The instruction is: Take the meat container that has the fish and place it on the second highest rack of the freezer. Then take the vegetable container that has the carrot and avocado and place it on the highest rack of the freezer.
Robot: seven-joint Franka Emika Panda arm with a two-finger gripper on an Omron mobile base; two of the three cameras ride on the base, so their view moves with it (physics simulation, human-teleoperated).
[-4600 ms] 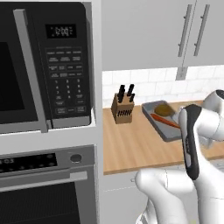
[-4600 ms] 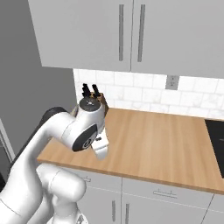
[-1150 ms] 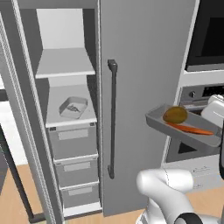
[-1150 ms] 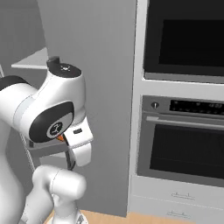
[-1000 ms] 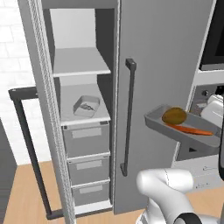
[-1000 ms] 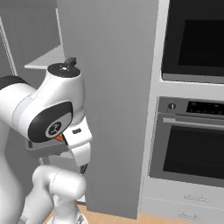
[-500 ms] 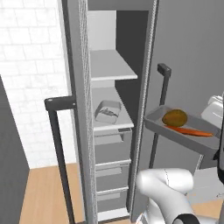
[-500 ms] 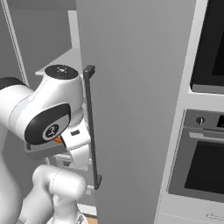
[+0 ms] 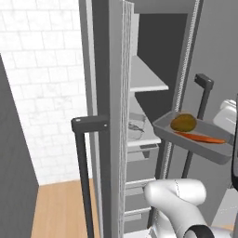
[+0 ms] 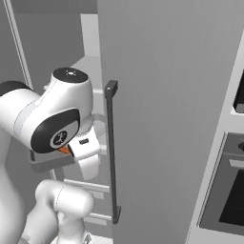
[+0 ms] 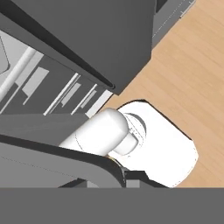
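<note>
Hanging just outside the freezer (image 9: pixel 139 88) opening, the vegetable container (image 9: pixel 193 137) is held level.

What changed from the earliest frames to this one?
The base drove from the counter to the open freezer. The vegetable container, then on the counter, is now held up, carrying the carrot and avocado. The meat container stayed on its rack.

Glossy white arm (image 10: pixel 52 114), dark joints
</note>
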